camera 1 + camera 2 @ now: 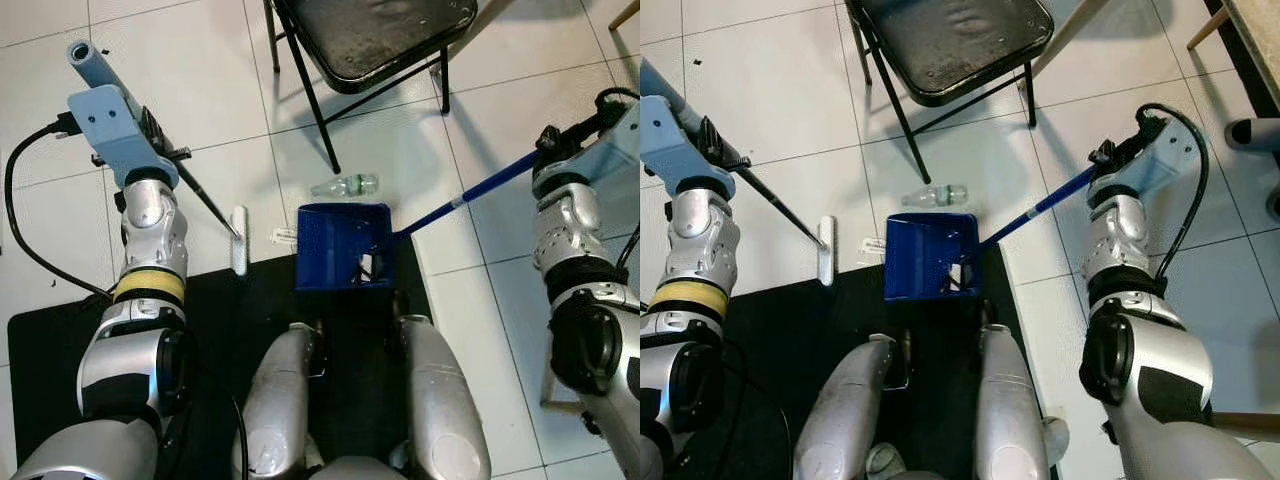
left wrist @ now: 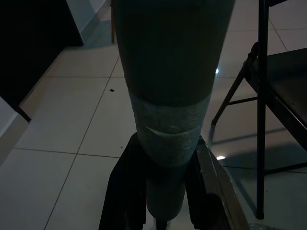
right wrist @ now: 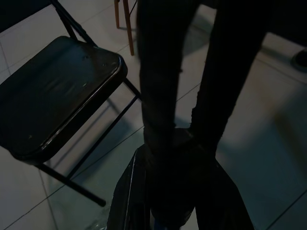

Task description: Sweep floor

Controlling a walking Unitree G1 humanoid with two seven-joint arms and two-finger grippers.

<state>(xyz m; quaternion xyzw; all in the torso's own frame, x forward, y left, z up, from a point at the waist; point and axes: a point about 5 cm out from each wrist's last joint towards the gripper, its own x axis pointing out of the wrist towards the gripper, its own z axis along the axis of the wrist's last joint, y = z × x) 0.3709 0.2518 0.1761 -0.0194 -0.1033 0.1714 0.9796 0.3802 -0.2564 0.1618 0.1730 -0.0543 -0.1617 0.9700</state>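
My left gripper [image 1: 158, 132] is shut on a broom's pale blue handle [image 1: 88, 58], held over the tiles at my left. In the left wrist view its fingers [image 2: 125, 191] clamp the taped grey shaft [image 2: 168, 134]. A thin black rod runs down to the white broom head [image 1: 238, 240], which rests at the mat's edge. My right gripper [image 1: 562, 142] is shut on the long blue handle [image 1: 465, 198] of a blue dustpan [image 1: 343, 245] standing in front of my knees. A clear plastic bottle [image 1: 345, 185] lies just beyond the pan's mouth. A small paper scrap [image 1: 283, 236] lies left of the pan.
A black folding chair [image 1: 370, 35] stands straight ahead, its legs reaching down near the bottle. A black mat [image 1: 60, 340] lies under my legs. A wooden table edge [image 1: 1260, 40] is at the far right. White tile floor [image 1: 200, 60] stretches to the left and right.
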